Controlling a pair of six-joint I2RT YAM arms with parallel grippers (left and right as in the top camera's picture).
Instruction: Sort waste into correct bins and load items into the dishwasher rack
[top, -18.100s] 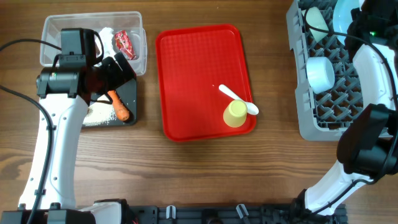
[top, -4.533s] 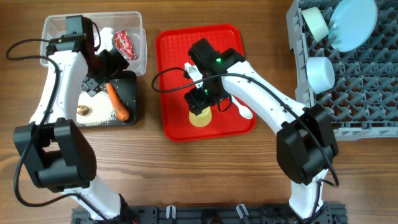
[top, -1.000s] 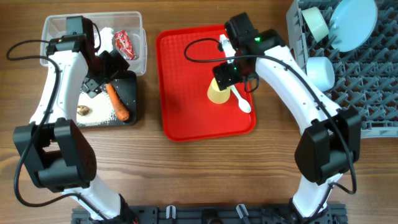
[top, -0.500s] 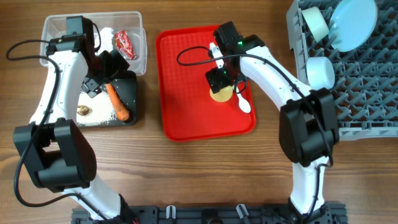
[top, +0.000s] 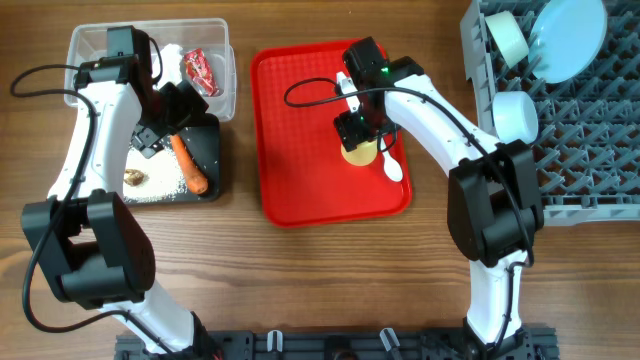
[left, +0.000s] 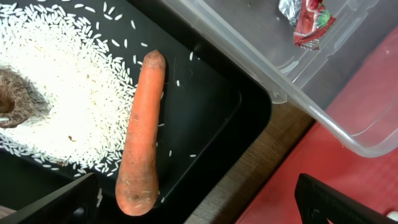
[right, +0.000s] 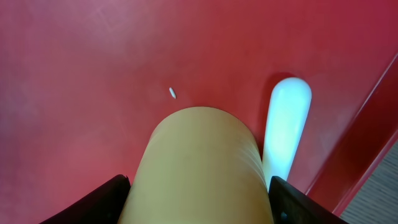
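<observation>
Three racked: pale blue plate (top: 568, 40), green bowl (top: 510, 35), light blue bowl (top: 513, 115).
Binned: all waste (top: 200, 68).
Remaining: yellow cup (top: 360, 150), white spoon (right: 285, 130).
My right end effector (right: 198, 199): gripping the cup.
My left end effector (left: 199, 208): wide, empty.

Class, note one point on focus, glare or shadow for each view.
Overhead: sharp, evenly lit, only soft shadows. Left wrist: carrot crisp, tub rim glints. Right wrist: cup very near and soft-edged, spoon washed out white.

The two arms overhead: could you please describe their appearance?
The left arm and right arm have white links and black joints; the left gripper and right gripper are black. Black cables loop alongside; a green light marks the right wrist.
</observation>
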